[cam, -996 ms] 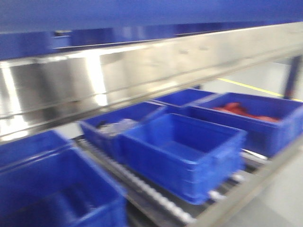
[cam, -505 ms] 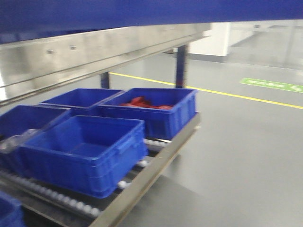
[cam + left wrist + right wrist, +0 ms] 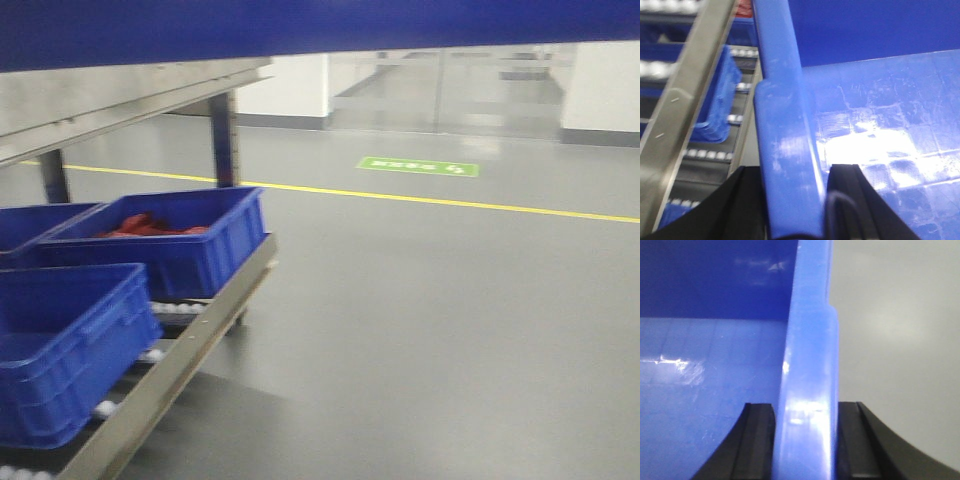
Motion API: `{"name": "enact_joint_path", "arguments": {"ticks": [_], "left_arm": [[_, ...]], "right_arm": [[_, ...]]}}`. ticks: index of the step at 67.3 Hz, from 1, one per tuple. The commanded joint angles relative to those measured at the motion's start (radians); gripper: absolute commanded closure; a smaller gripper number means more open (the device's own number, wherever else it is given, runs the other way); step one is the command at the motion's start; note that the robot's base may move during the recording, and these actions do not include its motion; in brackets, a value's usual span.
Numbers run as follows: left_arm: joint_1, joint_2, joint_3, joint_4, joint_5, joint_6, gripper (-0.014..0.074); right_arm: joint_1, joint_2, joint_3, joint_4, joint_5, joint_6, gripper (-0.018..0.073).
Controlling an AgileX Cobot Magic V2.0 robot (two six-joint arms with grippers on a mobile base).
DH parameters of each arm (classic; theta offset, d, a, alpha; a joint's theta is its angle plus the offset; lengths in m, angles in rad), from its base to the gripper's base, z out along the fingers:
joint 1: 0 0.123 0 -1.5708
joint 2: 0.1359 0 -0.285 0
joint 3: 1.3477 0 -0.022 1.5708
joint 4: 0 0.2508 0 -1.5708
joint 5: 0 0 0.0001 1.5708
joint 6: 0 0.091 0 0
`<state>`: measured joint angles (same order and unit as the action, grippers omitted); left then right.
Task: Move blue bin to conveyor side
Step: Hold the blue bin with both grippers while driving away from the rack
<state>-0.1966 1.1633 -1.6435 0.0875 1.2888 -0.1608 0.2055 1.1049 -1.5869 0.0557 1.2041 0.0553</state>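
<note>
The blue bin [image 3: 880, 100] is held up by its two side rims. In the left wrist view my left gripper [image 3: 796, 172] is shut on the thick rolled rim, one black finger [image 3: 747, 200] outside and one inside over the glossy floor of the bin. In the right wrist view my right gripper [image 3: 806, 410] is shut on the opposite rim of the blue bin [image 3: 705, 365], with grey floor beyond it. A blue band of the bin [image 3: 320, 25] runs across the top of the front view. The conveyor side is in view at the left.
A steel roller rack [image 3: 170, 375] stands at the left with an empty blue tote [image 3: 60, 340] and a tote of red items [image 3: 170, 245]. Grey floor [image 3: 450, 330] with a yellow line [image 3: 450, 203] and a green marking [image 3: 418, 166] lies to the right.
The front view has swung to the right. The rack and its totes have slid to the left edge and the floor has come into view. The blue band on top has stayed put.
</note>
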Motion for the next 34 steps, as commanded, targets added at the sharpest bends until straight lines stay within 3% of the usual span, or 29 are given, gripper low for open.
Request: {"name": "enact_joint_path", "arguments": {"ticks": [1, 34], "left_arm": [[-0.006, -0.020, -0.017, 0.017, -0.068, 0.018, 0.0604], [-0.006, -0.020, -0.017, 0.017, -0.068, 0.018, 0.0604]], "right_arm": [[-0.002, -0.022, -0.015, -0.043, -0.114, -0.012, 0.0631], [-0.002, -0.022, -0.015, -0.043, -0.114, -0.012, 0.0631]]}}
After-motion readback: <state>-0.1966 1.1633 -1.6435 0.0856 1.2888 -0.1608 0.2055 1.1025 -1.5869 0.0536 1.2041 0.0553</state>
